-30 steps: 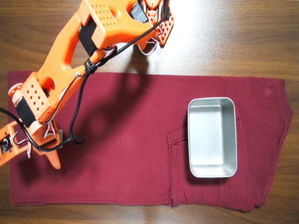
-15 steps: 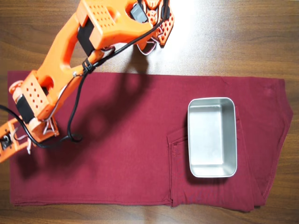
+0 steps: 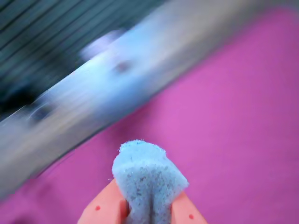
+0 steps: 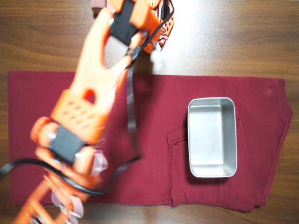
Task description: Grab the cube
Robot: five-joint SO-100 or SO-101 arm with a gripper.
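Note:
In the wrist view the cube (image 3: 147, 172), pale grey and foam-like, is squeezed between the two orange fingers of my gripper (image 3: 149, 207) at the bottom edge. It is held above the magenta cloth (image 3: 233, 116). In the overhead view the orange arm (image 4: 100, 79) reaches from the top down to the lower left. The gripper end (image 4: 56, 205) is blurred near the cloth's front left corner. The cube is hidden under the arm there.
A rectangular metal tray (image 4: 212, 140) stands empty on the dark red cloth (image 4: 154, 116), right of centre. A reddish-brown block (image 4: 96, 5) peeks out at the top edge beside the arm base. A blurred grey band (image 3: 93, 98) crosses the wrist view.

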